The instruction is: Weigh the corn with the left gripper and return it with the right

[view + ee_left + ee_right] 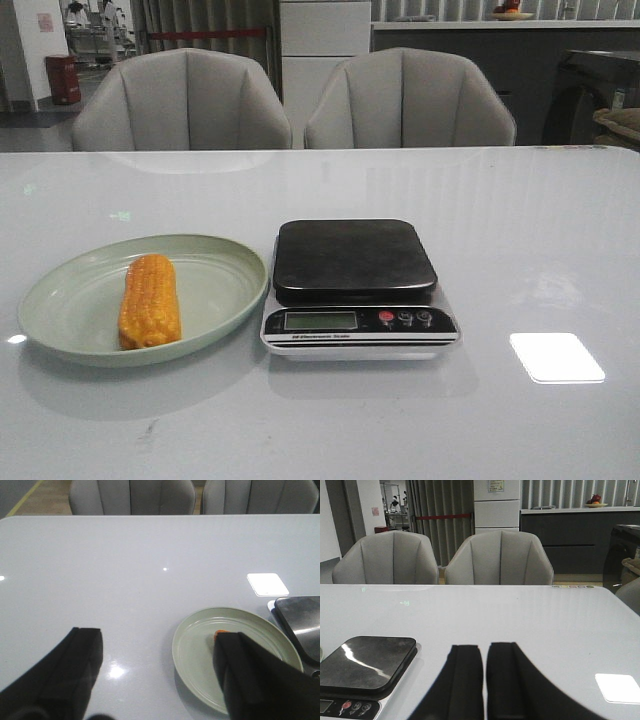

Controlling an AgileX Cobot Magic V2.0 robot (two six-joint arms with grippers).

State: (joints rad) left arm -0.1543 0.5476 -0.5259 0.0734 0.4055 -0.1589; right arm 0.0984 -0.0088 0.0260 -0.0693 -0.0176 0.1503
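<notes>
The corn [150, 301], a short orange-yellow cob, lies lengthwise on a pale green plate [60, 300] at the table's front left. The scale [355, 258] with a black platform stands right of the plate. No gripper shows in the front view. In the left wrist view my left gripper [157, 637] is open and empty, above the table short of the plate [195, 650]; one finger [240, 665] hides most of the corn, only an orange tip [220, 633] shows. In the right wrist view my right gripper [485, 652] is part open and empty, beside the scale [367, 662].
Two grey chairs [180, 100] [410, 100] stand behind the table's far edge. A bright light reflection [556, 357] lies on the glossy white table right of the scale. The scale's display and buttons [405, 318] face the front.
</notes>
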